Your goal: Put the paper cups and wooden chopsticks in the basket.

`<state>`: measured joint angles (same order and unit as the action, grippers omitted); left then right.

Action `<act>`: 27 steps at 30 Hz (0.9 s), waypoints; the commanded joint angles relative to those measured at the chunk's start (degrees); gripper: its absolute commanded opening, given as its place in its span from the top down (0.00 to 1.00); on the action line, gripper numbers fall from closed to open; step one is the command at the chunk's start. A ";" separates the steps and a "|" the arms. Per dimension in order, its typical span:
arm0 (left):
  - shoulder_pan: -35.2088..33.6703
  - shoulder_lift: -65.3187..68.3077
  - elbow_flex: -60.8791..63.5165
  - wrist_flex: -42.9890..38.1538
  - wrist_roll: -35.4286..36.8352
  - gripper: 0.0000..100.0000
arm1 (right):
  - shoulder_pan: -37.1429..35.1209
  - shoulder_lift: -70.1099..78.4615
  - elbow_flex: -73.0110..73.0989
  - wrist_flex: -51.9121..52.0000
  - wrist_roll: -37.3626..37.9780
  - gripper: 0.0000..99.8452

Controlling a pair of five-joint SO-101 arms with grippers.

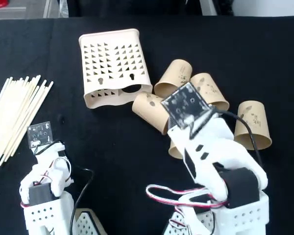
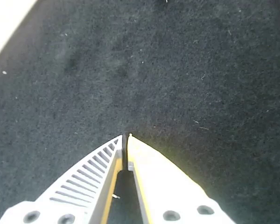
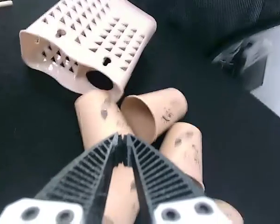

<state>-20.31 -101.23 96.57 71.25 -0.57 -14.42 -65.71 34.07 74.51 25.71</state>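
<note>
While my left tool [image 2: 126, 136] and right tool [image 3: 123, 136] sat pressed together, tan paper cups [image 1: 174, 73] crowded beside the perforated cream plastic basket [image 1: 115, 63].

Our claw [image 3: 123, 138] above a cup [image 3: 95, 114], with the basket [image 3: 91, 39] beyond.
We see its ribbed black fingers [image 3: 84, 172] meeting at the tips over the lying cup. Just beside the claw a second cup [image 3: 154, 112] turns its open mouth toward us. A third cup [image 3: 184, 149] lies against that one. The basket lies tipped on its side on the black cloth [image 3: 32, 140].
</note>
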 commanded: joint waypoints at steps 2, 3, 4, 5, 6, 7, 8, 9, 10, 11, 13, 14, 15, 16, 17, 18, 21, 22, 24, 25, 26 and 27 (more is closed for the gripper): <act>0.04 -0.35 0.92 0.18 0.18 0.96 | -0.62 -4.18 2.68 -4.57 1.93 0.98; -0.40 -0.35 0.92 0.18 0.00 0.96 | -0.35 -6.55 4.18 -6.07 4.57 0.98; -0.84 -0.35 0.92 0.18 -0.26 0.96 | 0.09 -8.92 5.41 -7.12 6.42 0.98; -1.89 -0.35 0.92 0.18 -0.35 0.96 | 1.23 -11.38 6.64 -7.82 7.03 0.98; -3.30 -0.35 0.92 0.18 -0.35 0.96 | 2.20 -13.67 7.96 -8.53 6.59 0.98; -4.62 -0.35 0.40 -0.09 -0.35 0.96 | 3.25 -15.69 9.27 -9.14 5.01 0.98; -5.76 -0.35 -0.57 -1.14 -0.35 0.96 | 3.96 -17.45 11.12 -10.02 3.08 0.98; -6.20 -0.79 -2.33 -3.08 -0.35 0.96 | 4.22 -19.03 13.49 -11.16 0.97 0.98; -6.20 -1.32 -4.53 -5.80 -0.35 0.96 | 4.57 -20.26 15.87 -12.92 -1.05 0.98; -6.20 -2.11 -6.64 -9.67 -0.44 0.96 | 4.57 -21.14 17.98 -14.59 -2.99 0.98; -6.11 -3.25 -10.68 -18.73 -4.40 0.95 | 5.36 -21.23 20.70 -16.79 -5.36 0.98; -5.05 -3.34 -11.82 -22.95 -7.03 0.93 | 7.03 -20.79 21.41 -17.41 -6.15 0.98; -2.42 -3.08 -12.09 -27.08 -8.62 0.90 | 9.05 -20.44 22.11 -17.76 -7.47 0.98; 1.36 -2.55 -11.30 -31.21 -8.70 0.86 | 10.90 -20.44 22.81 -18.11 -9.49 0.98; 4.97 -1.85 -9.63 -35.08 -8.26 0.83 | 12.22 -20.44 23.16 -18.29 -11.25 0.98; 8.48 -0.97 -7.69 -39.21 -7.74 0.81 | 13.45 -20.53 23.60 -18.99 -12.40 0.98; 14.20 4.57 -3.38 -49.49 -6.95 0.83 | 15.30 -20.09 24.13 -20.13 -13.36 0.98; 14.73 7.47 -3.12 -51.43 -6.07 0.82 | 15.47 -20.09 24.48 -20.31 -13.36 0.98; 15.08 14.59 -4.00 -54.59 -4.48 0.79 | 15.56 -20.09 24.66 -20.31 -13.36 0.98; 14.90 18.81 -5.85 -55.21 -4.40 0.78 | 15.56 -20.09 24.66 -20.13 -13.45 0.98; 14.55 23.65 -8.75 -55.21 -4.22 0.77 | 15.56 -20.09 24.66 -20.04 -13.45 0.98; 14.02 28.84 -12.26 -55.12 -3.60 0.76 | 15.56 -20.09 24.66 -20.04 -13.45 0.98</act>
<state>-6.24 -88.22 93.14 19.12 -5.85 0.00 -86.11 59.03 55.43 12.79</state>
